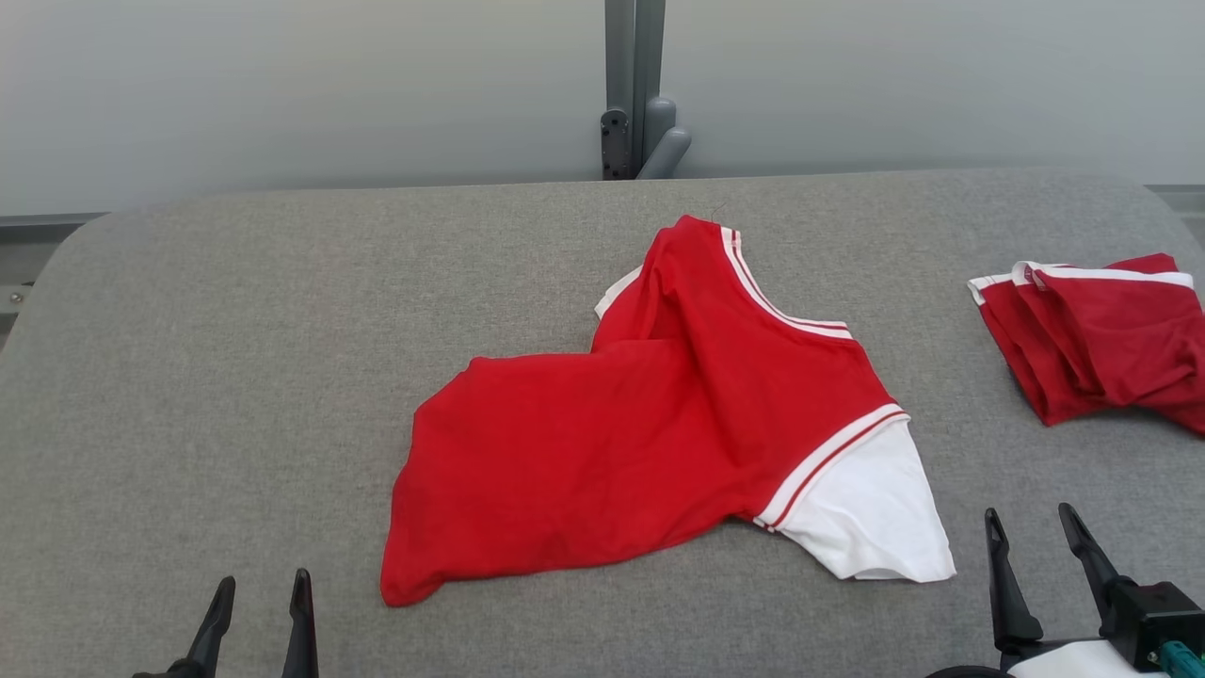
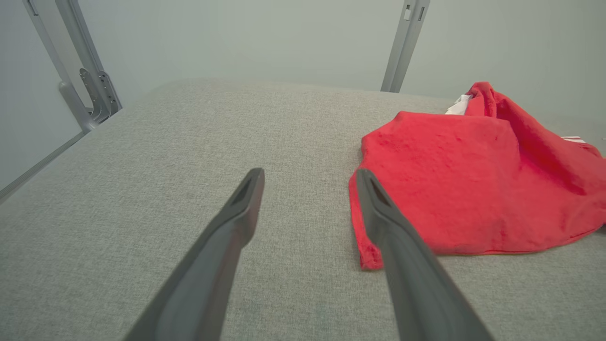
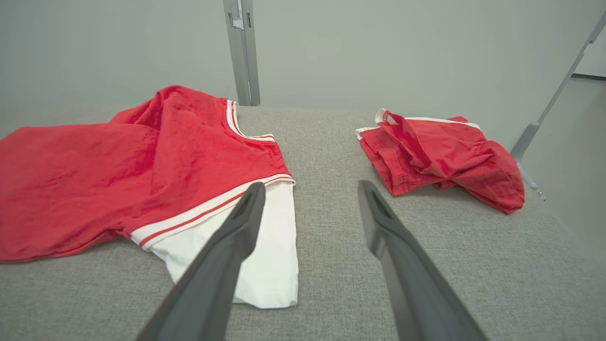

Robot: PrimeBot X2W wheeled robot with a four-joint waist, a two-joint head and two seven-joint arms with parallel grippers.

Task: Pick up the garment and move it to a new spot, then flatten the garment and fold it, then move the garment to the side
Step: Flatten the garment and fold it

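Note:
A red garment (image 1: 650,424) with white sleeves and striped trim lies crumpled in the middle of the grey padded table (image 1: 235,377). Its white sleeve (image 1: 871,513) points toward the front right. My left gripper (image 1: 262,589) stands open at the front left, well clear of the cloth; in the left wrist view the garment (image 2: 473,180) lies just right of my open left gripper (image 2: 310,177). My right gripper (image 1: 1028,523) is open at the front right, just right of the sleeve. Through the right wrist camera the garment (image 3: 142,161) sits left of my open right gripper (image 3: 310,189).
A second red piece of clothing (image 1: 1101,334) lies bunched at the table's right edge, also seen as a bundle (image 3: 440,151) in the right wrist view. A grey metal post (image 1: 633,89) rises behind the table's far edge against a pale wall.

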